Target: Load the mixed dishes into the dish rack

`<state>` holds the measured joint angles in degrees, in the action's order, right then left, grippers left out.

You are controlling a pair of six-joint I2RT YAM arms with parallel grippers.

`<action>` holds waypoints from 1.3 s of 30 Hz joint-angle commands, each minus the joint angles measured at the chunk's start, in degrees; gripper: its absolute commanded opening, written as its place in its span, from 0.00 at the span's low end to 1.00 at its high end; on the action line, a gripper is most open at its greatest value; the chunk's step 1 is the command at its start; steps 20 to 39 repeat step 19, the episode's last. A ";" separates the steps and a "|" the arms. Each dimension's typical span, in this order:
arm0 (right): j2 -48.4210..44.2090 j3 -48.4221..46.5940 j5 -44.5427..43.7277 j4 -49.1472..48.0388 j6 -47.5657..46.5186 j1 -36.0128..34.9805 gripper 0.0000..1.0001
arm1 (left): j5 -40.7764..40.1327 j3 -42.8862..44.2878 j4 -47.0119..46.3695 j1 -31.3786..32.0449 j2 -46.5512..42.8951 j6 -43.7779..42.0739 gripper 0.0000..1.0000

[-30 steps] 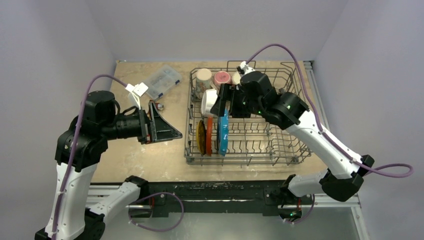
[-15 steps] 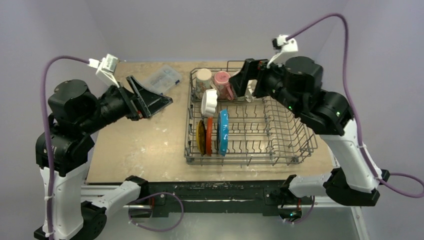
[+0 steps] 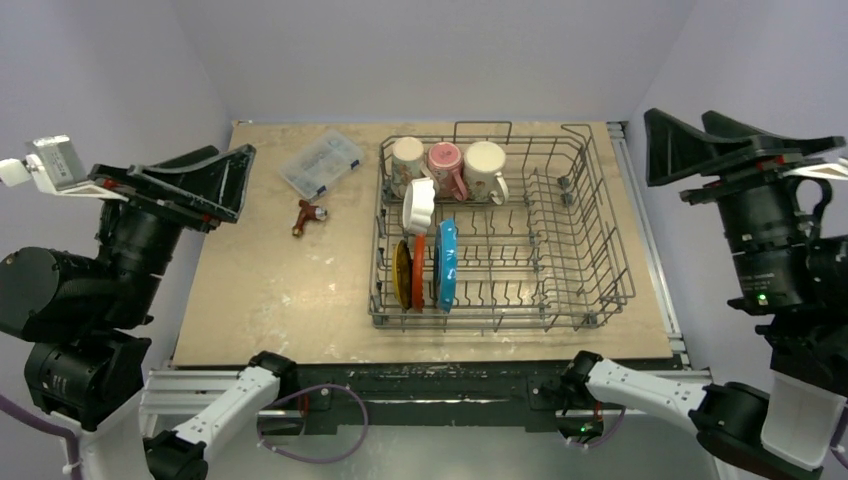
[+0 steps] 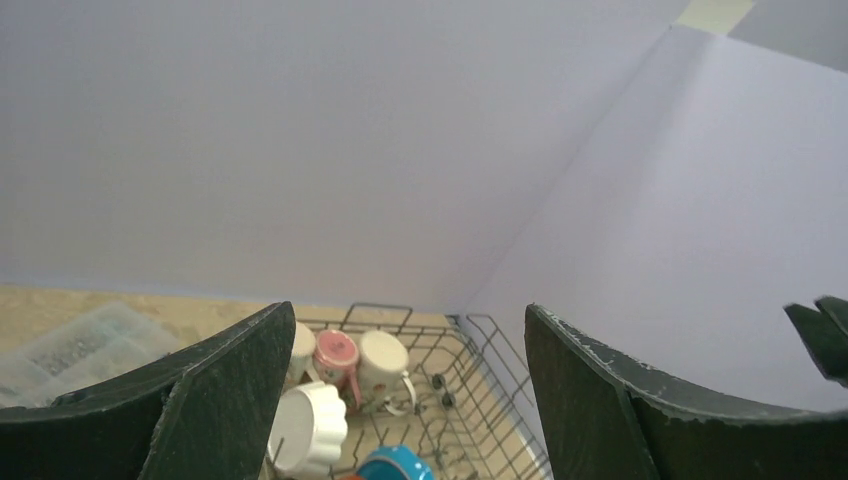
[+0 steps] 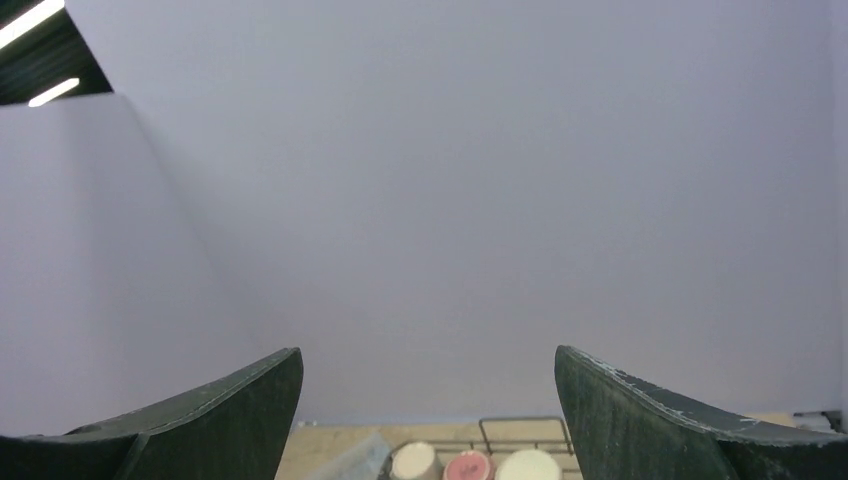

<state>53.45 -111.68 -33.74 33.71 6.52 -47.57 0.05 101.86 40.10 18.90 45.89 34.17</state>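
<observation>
Currently grey wire dish rack holds mugs, bowl, plates; left end effector, right end effector spread.

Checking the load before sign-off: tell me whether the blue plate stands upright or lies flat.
Upright. The blue plate stands on edge among the dish rack tines, next to the orange plate.

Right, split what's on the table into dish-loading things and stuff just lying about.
Job: dish rack; inside it left cream mug, pink mug, right cream mug, white scalloped bowl, yellow plate, orange plate, blue plate.
Lying about: clear compartment box, red-brown tool, both left of the rack.
</observation>
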 commanded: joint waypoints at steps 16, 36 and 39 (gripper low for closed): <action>-4.14 8.35 -7.07 -11.03 -3.82 -0.04 0.99 | -6.54 4.63 -3.30 0.35 6.36 -2.36 0.81; -3.89 7.80 -7.82 -9.94 -3.41 -0.07 0.99 | -7.26 3.12 -3.54 0.35 5.51 -1.65 0.81; -3.89 7.80 -7.82 -9.94 -3.41 -0.07 0.99 | -7.26 3.12 -3.54 0.35 5.51 -1.65 0.81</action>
